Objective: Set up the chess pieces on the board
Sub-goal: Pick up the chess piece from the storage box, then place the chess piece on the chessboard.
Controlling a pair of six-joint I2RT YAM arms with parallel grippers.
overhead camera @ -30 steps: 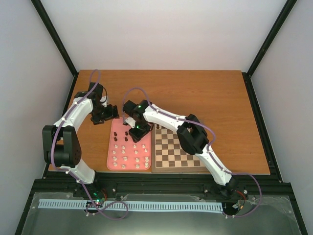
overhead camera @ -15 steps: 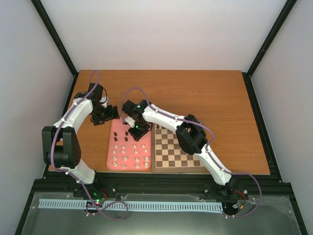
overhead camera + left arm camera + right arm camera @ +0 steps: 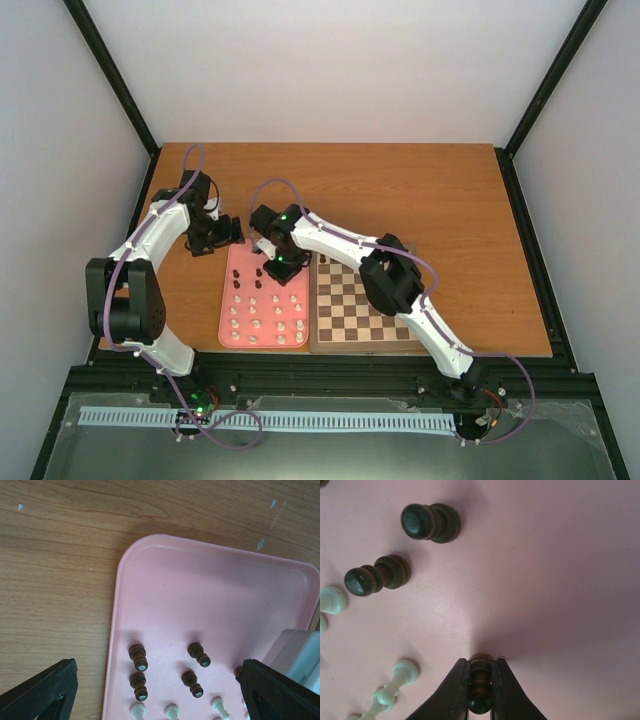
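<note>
Now R pincer [image 3: 481,672] clamped on dark piece [image 3: 480,700] at pink tray [image 3: 555,580]; L pincer [image 3: 160,682] wide open.

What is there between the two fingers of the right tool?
A dark piece, gripped by the right tool on the pink tray. The right wrist view shows it.

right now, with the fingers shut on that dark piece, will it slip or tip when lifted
Probably stiff: the dark piece looks like turned wood. Its rounded, ribbed stem might swivel between the right fingers, which pinch just two sides. Small and narrow, it likely tips easily if set down crooked on the pink tray.
</note>
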